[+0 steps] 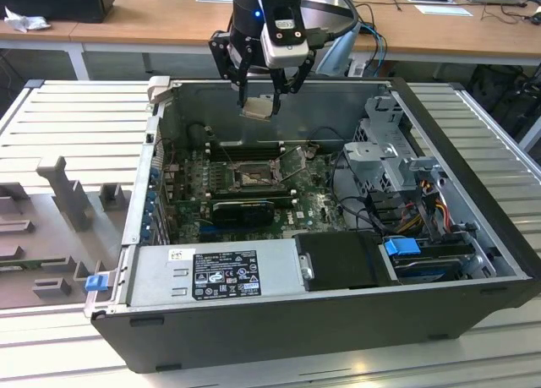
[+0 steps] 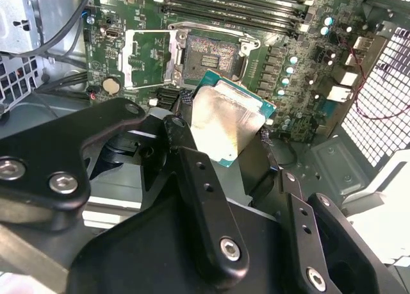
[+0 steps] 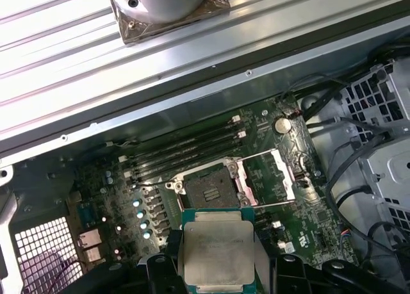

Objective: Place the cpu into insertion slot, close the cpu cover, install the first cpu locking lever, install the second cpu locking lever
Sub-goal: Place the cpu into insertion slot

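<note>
Hangs over an open computer case (image 1: pixel 338 320), with the claw (image 1: pixel 259 106) high above the case floor and close to one long wall. Looks straight down on the green circuit board (image 1: pixel 313 204), which lies flat at the bottom, well beneath the fingers.

Below the claw and off to one side: the cpu cover (image 3: pixel 285 174), swung open and clear of the socket, with bare board showing through its square window. Just beside that cover, and more nearly under the claw: the insertion slot (image 1: pixel 252 177) (image 3: pixel 208 191), uncovered, with its brownish-gold contact field exposed inside the dark rim.

Clenches the cpu (image 1: pixel 256 111) (image 2: pixel 227 124) (image 3: pixel 216 255) between both fingers, pinched by two opposite edges. Holds it in the air, well apart from the slot. Shows its pale metal face in both wrist views.
</note>
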Controlling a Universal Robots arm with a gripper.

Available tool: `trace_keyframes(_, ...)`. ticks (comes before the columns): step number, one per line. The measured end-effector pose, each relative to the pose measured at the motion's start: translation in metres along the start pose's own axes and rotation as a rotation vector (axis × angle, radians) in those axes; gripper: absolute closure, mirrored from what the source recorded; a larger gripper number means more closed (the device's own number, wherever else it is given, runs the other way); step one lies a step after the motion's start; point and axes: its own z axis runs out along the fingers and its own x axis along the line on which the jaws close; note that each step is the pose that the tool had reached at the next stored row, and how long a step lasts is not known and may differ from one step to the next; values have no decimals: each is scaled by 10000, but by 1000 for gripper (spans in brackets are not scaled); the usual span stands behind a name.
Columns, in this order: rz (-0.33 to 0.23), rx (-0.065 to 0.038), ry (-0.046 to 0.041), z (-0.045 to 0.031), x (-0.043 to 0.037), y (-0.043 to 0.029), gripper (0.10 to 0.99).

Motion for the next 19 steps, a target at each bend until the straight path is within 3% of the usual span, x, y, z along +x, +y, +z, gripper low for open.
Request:
trace_keyframes(11, 346, -5, -31, 1, 0, 0, 553)
trace_keyframes(19, 1432, -29, -128, 8, 0, 0, 553)
